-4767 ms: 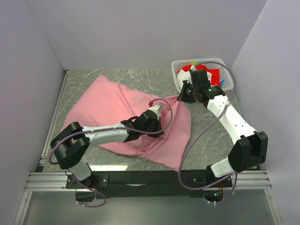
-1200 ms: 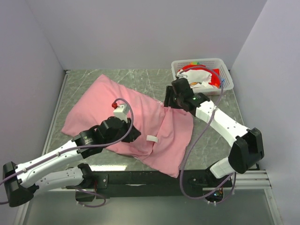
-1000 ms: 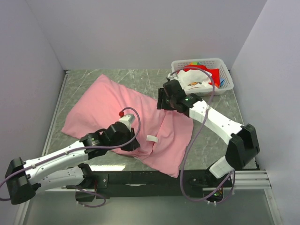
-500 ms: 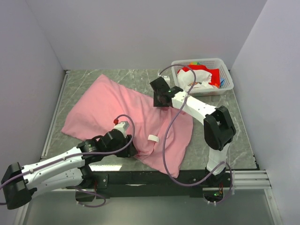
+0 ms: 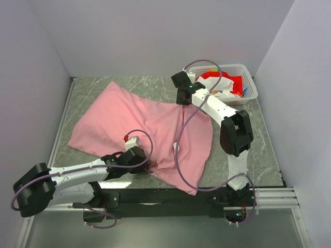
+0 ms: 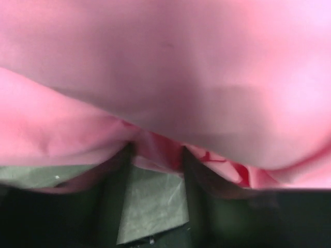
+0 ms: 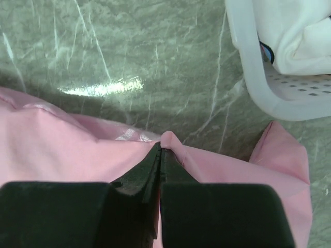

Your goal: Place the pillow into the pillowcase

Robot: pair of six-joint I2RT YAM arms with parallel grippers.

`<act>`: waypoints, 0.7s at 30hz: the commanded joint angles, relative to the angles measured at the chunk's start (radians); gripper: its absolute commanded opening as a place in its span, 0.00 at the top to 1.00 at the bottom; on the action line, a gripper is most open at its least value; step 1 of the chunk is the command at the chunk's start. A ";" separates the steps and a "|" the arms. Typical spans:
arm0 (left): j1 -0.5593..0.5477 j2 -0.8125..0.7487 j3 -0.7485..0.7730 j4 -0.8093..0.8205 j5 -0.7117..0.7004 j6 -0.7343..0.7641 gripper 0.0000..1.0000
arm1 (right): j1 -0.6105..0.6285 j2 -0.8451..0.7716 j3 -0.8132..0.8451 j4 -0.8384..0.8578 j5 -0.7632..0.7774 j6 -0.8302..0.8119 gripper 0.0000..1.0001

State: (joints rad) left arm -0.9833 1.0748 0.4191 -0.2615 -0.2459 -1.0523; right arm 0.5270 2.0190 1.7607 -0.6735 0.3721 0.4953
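The pink pillowcase [image 5: 134,119] lies spread across the table, its left half puffed up. The pillow is hidden. My right gripper [image 5: 181,98] is at the pillowcase's far edge, beside the basket. In the right wrist view the right gripper [image 7: 161,150] is shut on a small raised fold of the pillowcase [image 7: 67,150]. My left gripper [image 5: 146,164] lies low at the near edge of the cloth. In the left wrist view the left gripper [image 6: 155,155] is open, its dark fingers [image 6: 116,201] apart with bare table between them. The hem of the pillowcase [image 6: 165,62] drapes over their tips.
A white plastic basket [image 5: 248,72] with white and red cloths stands at the far right corner; its wall [image 7: 269,93] is close to my right gripper. Grey marble table [image 5: 258,144] shows around the pillowcase. Walls close in on the left, back and right.
My right arm swung toward the far edge of the pillowcase and shut on a fold there. My left gripper slid back to the near hem and opened. The white label still shows.
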 commanded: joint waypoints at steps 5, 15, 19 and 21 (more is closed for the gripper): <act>-0.003 -0.065 0.009 -0.031 0.095 -0.043 0.99 | -0.039 0.035 0.097 -0.023 0.043 -0.024 1.00; -0.032 -0.407 -0.046 -0.275 0.276 -0.219 0.99 | -0.098 0.099 0.158 -0.008 0.005 -0.021 0.95; -0.037 -0.414 -0.043 -0.289 0.300 -0.191 0.94 | -0.088 0.043 0.128 0.022 -0.091 -0.046 0.71; -0.038 -0.395 0.013 -0.326 0.278 -0.164 0.74 | -0.081 -0.025 0.102 0.044 -0.125 -0.052 0.49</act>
State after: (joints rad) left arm -1.0069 0.6590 0.3759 -0.5022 -0.0238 -1.2263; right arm 0.4335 2.1338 1.8694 -0.6952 0.3103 0.4709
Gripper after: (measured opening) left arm 0.115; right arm 0.325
